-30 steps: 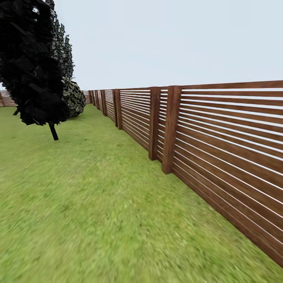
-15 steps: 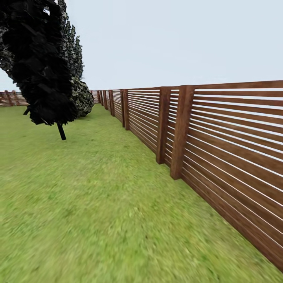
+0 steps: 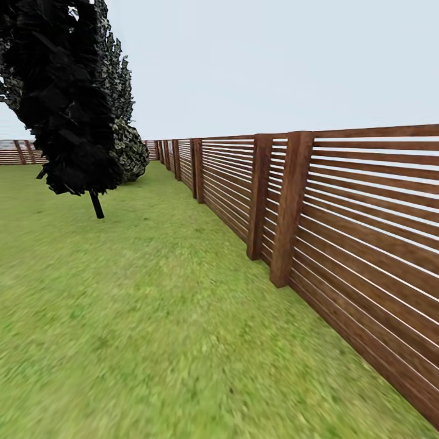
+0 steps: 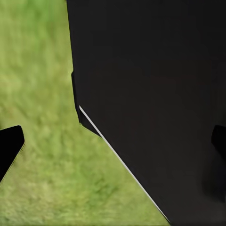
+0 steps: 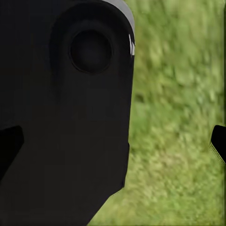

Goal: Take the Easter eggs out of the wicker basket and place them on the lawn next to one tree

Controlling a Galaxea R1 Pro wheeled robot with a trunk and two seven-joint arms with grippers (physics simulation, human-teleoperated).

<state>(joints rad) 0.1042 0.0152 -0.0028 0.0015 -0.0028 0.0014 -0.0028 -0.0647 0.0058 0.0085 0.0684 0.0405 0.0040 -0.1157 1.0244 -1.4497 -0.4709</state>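
Lawn [image 3: 140, 317] takes up most of the head view: flat mottled green grass running from the near edge off to the far fence line. Sky above is pale grey.

Fence [image 3: 366, 244] of dark brown horizontal slats w/ thick posts bounds the lawn on the right side, running diagonally from near right into the distance; nearest post pair stands approx mid-frame. A second stretch of same fence [image 3: 18, 152] closes the far left. Between the two: a wide open strip of grass.

Tree [image 3: 61, 97] stands at upper left, well apart from the right fence: very dark crown of jagged leaf patches, thin trunk [image 3: 96, 205] leaning a bit, base on the grass. Just behind it a paler grey-green tall conifer-like tree [image 3: 116, 67], and at its foot a low rounded bush [image 3: 131, 155] nearer the fence. Grass round the trunk looks bare.

Left wrist view: left gripper [image 4: 113, 141] w/ dark fingertips [image 4: 9, 146] at opposite edges of frame, wide apart, nothing between them. Big black robot body part [image 4: 150, 103] behind, blurred grass beyond.

Right wrist view: right gripper [image 5: 113, 141], fingertips [image 5: 219, 141] likewise spread to frame edges, released, holding nothing. Black robot part w/ a round recess [image 5: 89, 52] behind; grass beside it.

Tree is far ahead of both grippers.
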